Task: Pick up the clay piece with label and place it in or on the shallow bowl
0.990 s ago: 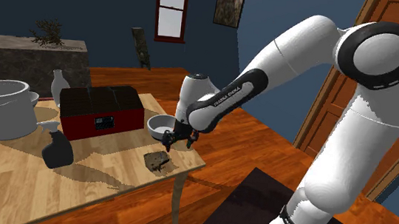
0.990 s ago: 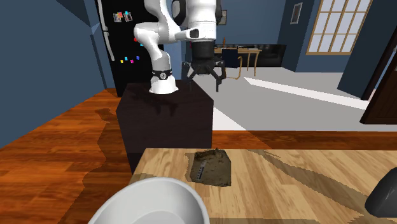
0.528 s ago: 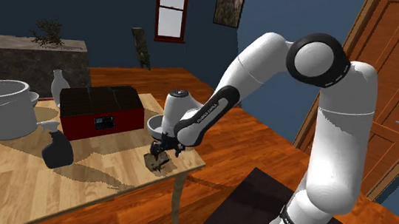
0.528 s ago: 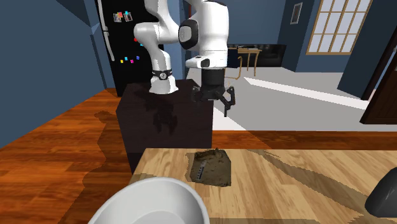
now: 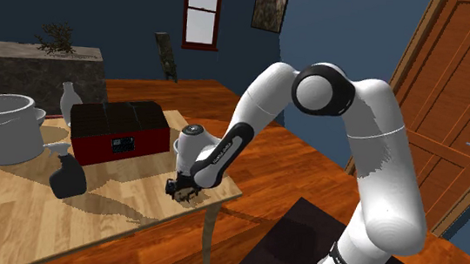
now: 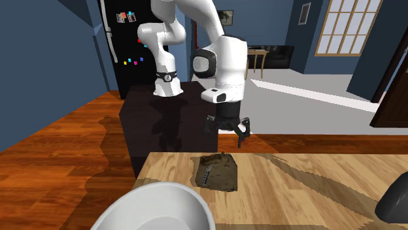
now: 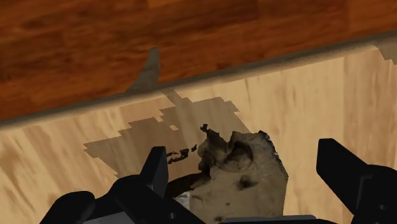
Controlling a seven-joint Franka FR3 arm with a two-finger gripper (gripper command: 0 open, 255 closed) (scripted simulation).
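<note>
The clay piece (image 5: 188, 193) is a lumpy brown-grey chunk with a small label, lying near the wooden table's (image 5: 8, 212) corner. In the second exterior view the clay piece (image 6: 216, 172) shows its label face. My open gripper (image 5: 182, 184) hangs just above it, fingers pointing down. In the wrist view the clay piece (image 7: 245, 175) lies between the spread fingers (image 7: 157, 167) of the gripper (image 7: 243, 153), untouched. The gripper (image 6: 226, 134) stands behind the chunk. The shallow white bowl (image 6: 153, 208) sits beside it; in the shoulder view the arm hides most of the bowl (image 5: 178, 147).
A dark red box (image 5: 120, 132), a white bucket (image 5: 2, 126), a white bottle (image 5: 69, 99) and a dark bottle (image 5: 68, 176) stand further along the table. The table edge (image 7: 191, 83) runs close past the clay. The black stand (image 6: 170, 117) is beyond it.
The arm has swung down and toward the table corner, bringing the gripper from high beyond the table edge to just above the clay piece. The fingers stayed open.
</note>
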